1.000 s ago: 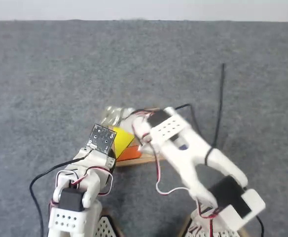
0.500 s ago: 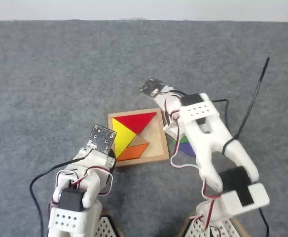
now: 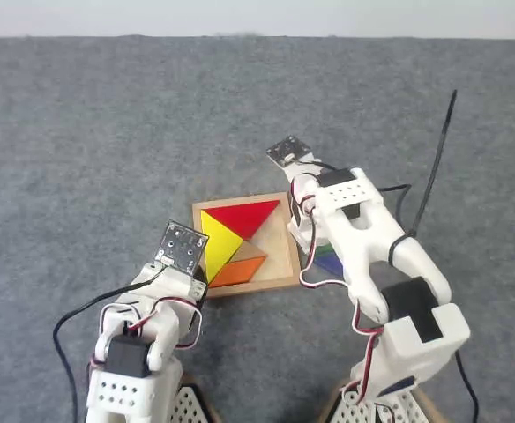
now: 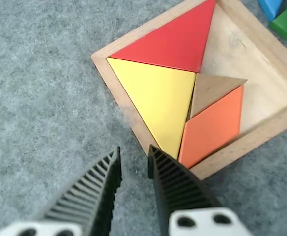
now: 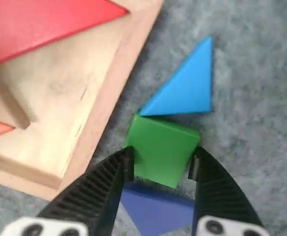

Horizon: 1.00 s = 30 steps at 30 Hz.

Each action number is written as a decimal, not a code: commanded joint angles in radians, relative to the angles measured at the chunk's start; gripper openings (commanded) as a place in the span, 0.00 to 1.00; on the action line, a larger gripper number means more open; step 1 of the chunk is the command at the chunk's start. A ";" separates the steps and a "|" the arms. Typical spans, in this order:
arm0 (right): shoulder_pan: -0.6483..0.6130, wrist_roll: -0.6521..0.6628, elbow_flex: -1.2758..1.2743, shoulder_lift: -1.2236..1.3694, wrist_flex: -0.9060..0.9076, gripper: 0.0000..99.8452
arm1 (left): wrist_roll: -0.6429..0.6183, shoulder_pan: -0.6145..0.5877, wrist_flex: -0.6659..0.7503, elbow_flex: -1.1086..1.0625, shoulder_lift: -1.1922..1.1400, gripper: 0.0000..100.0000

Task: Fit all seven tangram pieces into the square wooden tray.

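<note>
Straddling the green square (image 5: pixel 163 141) beside the tray (image 5: pixel 115 93), the right gripper (image 5: pixel 161 158) gapes — left gripper (image 4: pixel 133 158) barely parted.

The square wooden tray (image 4: pixel 251 140) holds four flat pieces. The large red triangle (image 4: pixel 175 42) and large yellow triangle (image 4: pixel 158 96) lie edge to edge. The small brown triangle (image 4: pixel 210 91) and orange parallelogram (image 4: pixel 212 125) abut the yellow one. Just outside one tray wall, clustered: light blue triangle (image 5: pixel 185 86), green square (image 5: pixel 160 147), dark blue triangle (image 5: pixel 158 209).
</note>
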<state>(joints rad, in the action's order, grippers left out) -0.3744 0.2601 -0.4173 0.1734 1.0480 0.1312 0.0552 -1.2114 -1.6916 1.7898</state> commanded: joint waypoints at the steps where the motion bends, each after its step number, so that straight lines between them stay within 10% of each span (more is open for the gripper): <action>1: -0.012 -0.052 0.029 0.013 -0.016 0.21 | -0.012 0.002 -0.005 0.007 -0.002 0.09; 30: -0.027 -0.115 0.138 0.097 0.039 0.29 | -0.012 0.002 -0.005 0.007 -0.002 0.09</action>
<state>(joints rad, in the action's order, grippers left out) -0.4173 0.1588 -0.3498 0.2608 1.0986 0.1312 0.0552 -1.2114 -1.6916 1.7898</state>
